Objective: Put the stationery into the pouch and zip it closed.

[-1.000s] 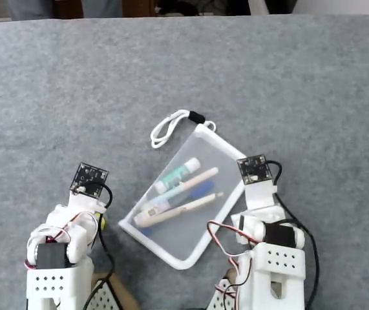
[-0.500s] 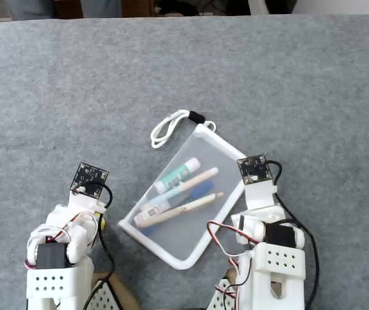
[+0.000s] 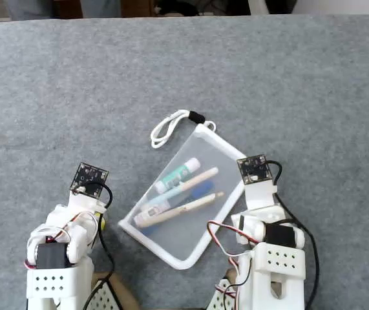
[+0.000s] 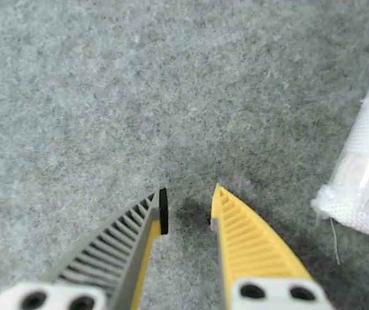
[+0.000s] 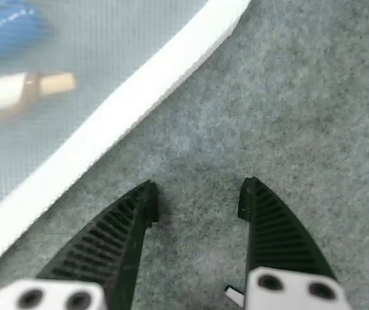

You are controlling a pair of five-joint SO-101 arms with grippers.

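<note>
We are looking at a task that seems nearly or fully done: the mesh pouch is lying slantwise on the grey mat between the two arms, and the stationery is sitting inside it, namely a white-and-green tube, a blue item and a long pale pencil. A small white-and-black thing is lying on the mat by the right gripper's fingers. The black pull tab with its white cord is resting at the pouch's far corner, so we are judging the zip drawn shut, though we cannot make out the teeth. The left gripper is hanging just above the mat near a pouch corner, jaws apart and empty. The right gripper is hovering just beside the white trim, jaws likewise apart, gripping nothing. We are seeing at most a zip check left.
</note>
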